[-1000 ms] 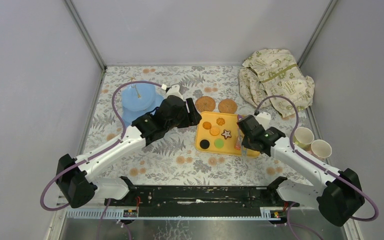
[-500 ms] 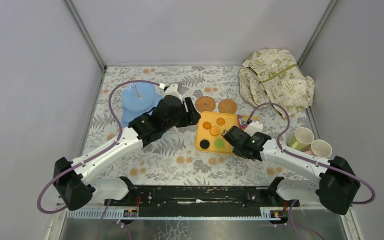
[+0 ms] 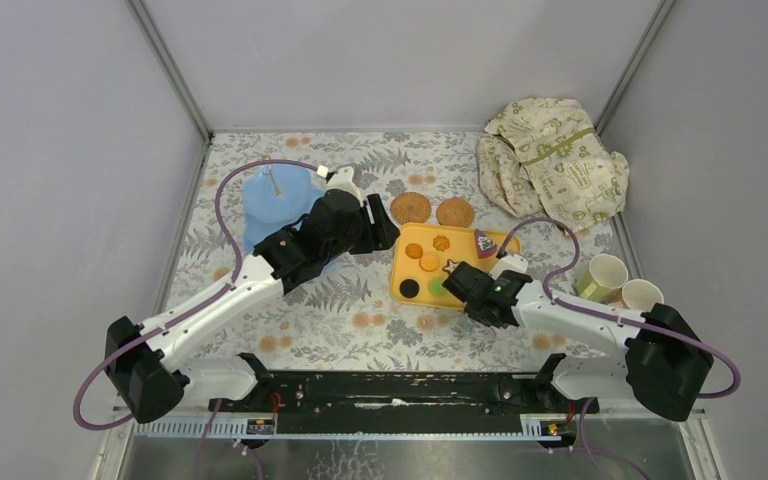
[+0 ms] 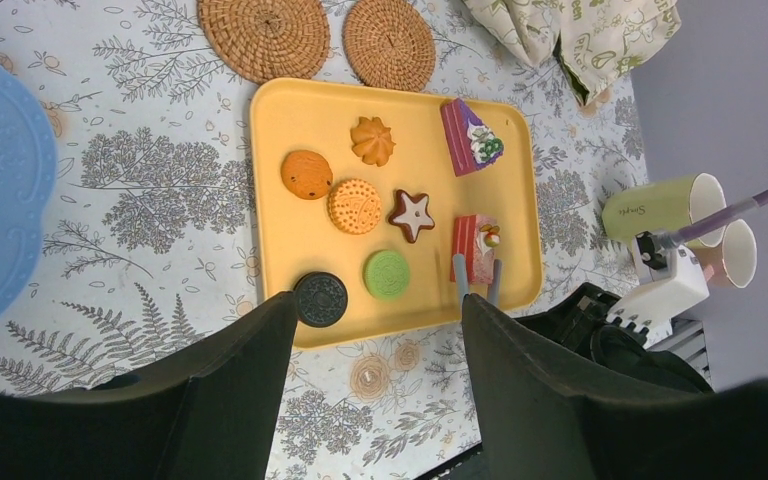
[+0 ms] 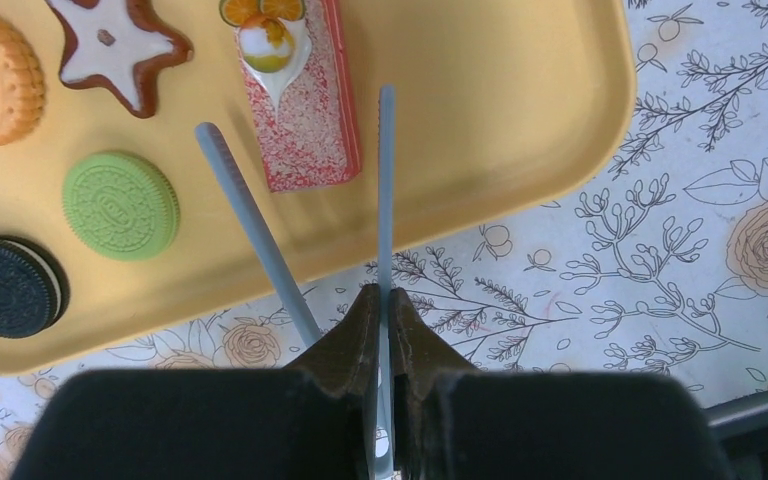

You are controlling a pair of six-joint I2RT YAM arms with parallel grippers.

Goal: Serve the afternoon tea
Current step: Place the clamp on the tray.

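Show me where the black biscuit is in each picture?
Top external: black biscuit in the middle of the picture, at the near left corner of the yellow tray.
Left wrist: low, left of centre.
Right wrist: at the left edge, low down.
Shared landmark: the tray, which shows in all three.

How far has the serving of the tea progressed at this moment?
Done: nothing served yet; all eight pastries lie on the yellow tray. In hand: the right gripper holds the tongs, their tips either side of the red cake slice. Left: move pastries to the blue stand and set both cups on the coasters.
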